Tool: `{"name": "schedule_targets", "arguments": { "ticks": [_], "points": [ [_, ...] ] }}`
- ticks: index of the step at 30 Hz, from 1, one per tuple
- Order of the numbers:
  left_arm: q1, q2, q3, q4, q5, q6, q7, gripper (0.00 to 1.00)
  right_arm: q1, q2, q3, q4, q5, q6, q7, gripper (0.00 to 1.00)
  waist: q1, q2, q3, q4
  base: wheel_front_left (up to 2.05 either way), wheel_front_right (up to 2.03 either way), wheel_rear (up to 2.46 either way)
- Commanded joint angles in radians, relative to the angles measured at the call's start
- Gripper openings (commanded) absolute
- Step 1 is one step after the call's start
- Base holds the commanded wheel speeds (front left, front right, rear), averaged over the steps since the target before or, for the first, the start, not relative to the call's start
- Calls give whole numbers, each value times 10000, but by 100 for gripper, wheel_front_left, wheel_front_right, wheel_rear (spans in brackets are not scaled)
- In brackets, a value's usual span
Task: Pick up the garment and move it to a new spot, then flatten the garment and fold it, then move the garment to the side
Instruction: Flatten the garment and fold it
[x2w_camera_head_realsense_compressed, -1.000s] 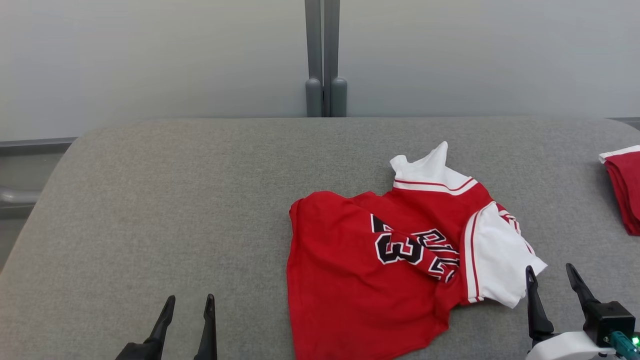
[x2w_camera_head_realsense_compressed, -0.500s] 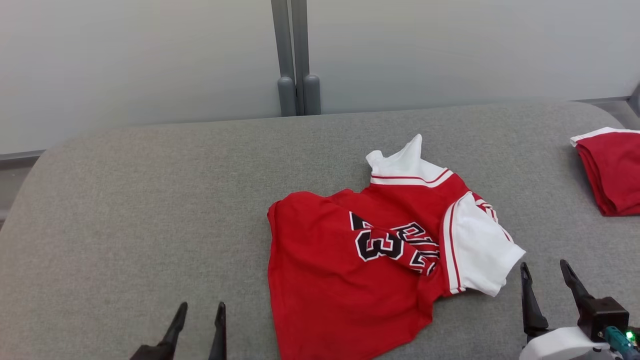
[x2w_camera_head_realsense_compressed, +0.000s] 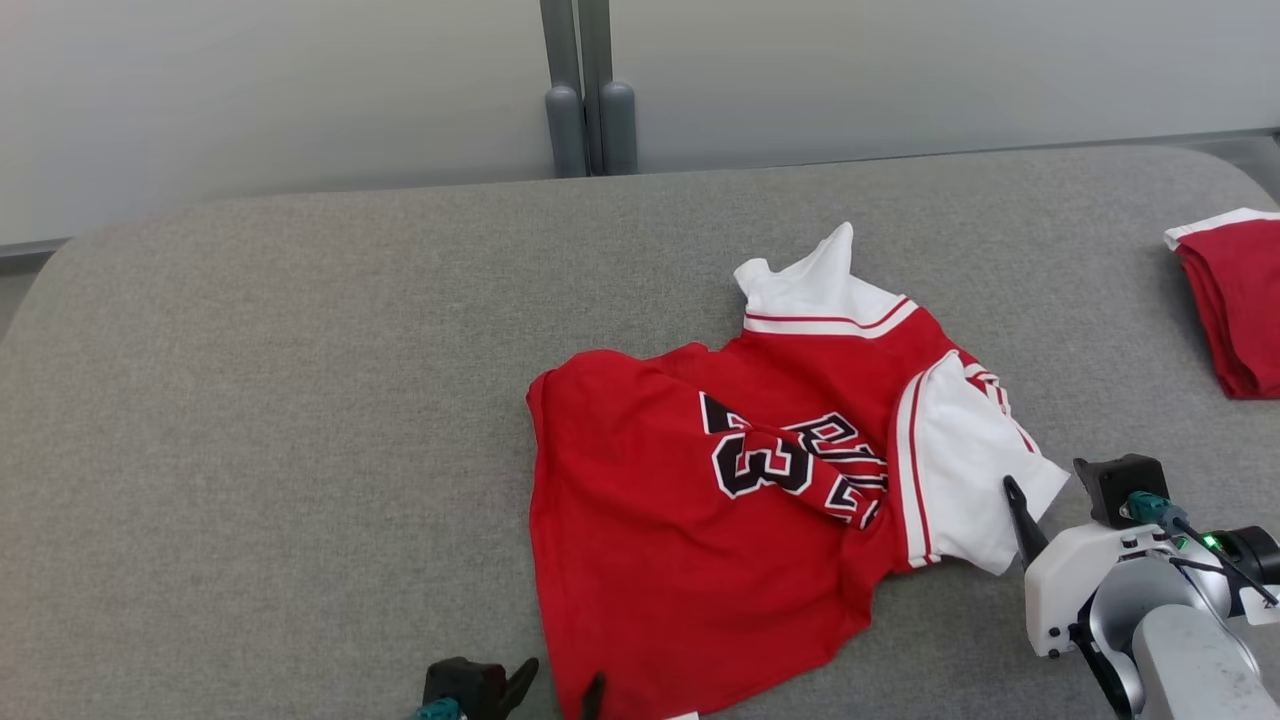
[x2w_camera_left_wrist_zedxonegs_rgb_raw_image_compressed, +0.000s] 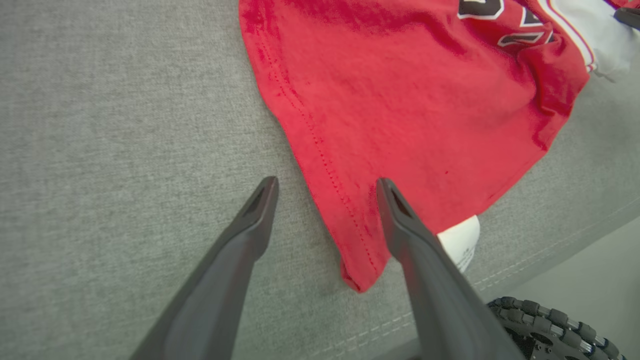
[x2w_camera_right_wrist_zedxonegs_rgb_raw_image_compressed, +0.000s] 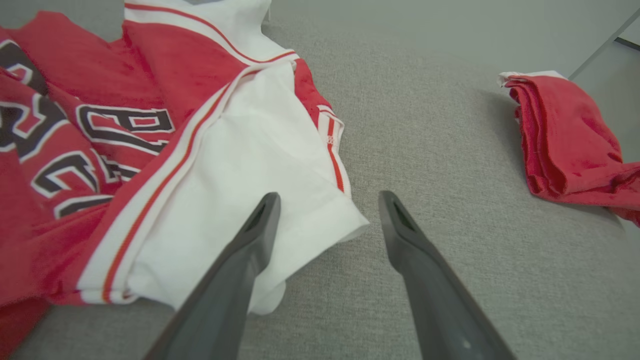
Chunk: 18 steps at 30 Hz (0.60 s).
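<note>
The garment (x2w_camera_head_realsense_compressed: 690, 520) is a red jersey with white sleeves and black lettering, lying crumpled on the grey padded table (x2w_camera_head_realsense_compressed: 300, 400). My left gripper (x2w_camera_head_realsense_compressed: 563, 680) is at the jersey's near left hem corner. In the left wrist view, the left gripper (x2w_camera_left_wrist_zedxonegs_rgb_raw_image_compressed: 327, 185) is open, and its fingers straddle the stitched red hem (x2w_camera_left_wrist_zedxonegs_rgb_raw_image_compressed: 320, 150). My right gripper (x2w_camera_head_realsense_compressed: 1060, 490) is by the white sleeve (x2w_camera_head_realsense_compressed: 960, 470). In the right wrist view, the right gripper (x2w_camera_right_wrist_zedxonegs_rgb_raw_image_compressed: 329, 199) is open, with the sleeve's cuff edge (x2w_camera_right_wrist_zedxonegs_rgb_raw_image_compressed: 300, 165) between its fingers.
A second, folded red garment (x2w_camera_head_realsense_compressed: 1235, 300) lies at the table's right edge, also seen as a red bundle (x2w_camera_right_wrist_zedxonegs_rgb_raw_image_compressed: 565, 140) in the right wrist view. A grey post (x2w_camera_head_realsense_compressed: 590, 90) stands behind the table. The table's near edge (x2w_camera_left_wrist_zedxonegs_rgb_raw_image_compressed: 550, 245) and a black cable chain (x2w_camera_left_wrist_zedxonegs_rgb_raw_image_compressed: 550, 320) lie just behind the left gripper.
The head camera has shifted. My left gripper has moved right to the jersey's hem corner. My right gripper has turned and closed in on the white sleeve. Both have stayed open.
</note>
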Motion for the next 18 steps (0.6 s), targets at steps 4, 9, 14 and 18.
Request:
{"name": "schedule_targets", "arguments": {
  "ticks": [4, 9, 14, 18],
  "points": [
    [-335, 44, -332, 113, -288, -2, -17, 100, -303, -157, 32, 315, 247, -15, 260, 100, 0, 0, 428, 122, 0, 0, 0],
    [-541, 43, -479, 444, -360, 111, -103, 100, -428, -176, 169, 469, 376, -15, 295, 100, 0, 0, 595, 98, 0, 0, 0],
    [-735, 43, -618, 828, -421, 97, -92, 100, -521, -60, 297, 654, 553, -15, 327, 100, 0, 0, 690, 86, 0, 0, 0],
    [-777, 42, -794, 1010, -505, 80, -19, 100, -428, -48, 347, 739, 653, -15, 289, 100, 0, 0, 705, 83, 0, 0, 0]
  ]
}}
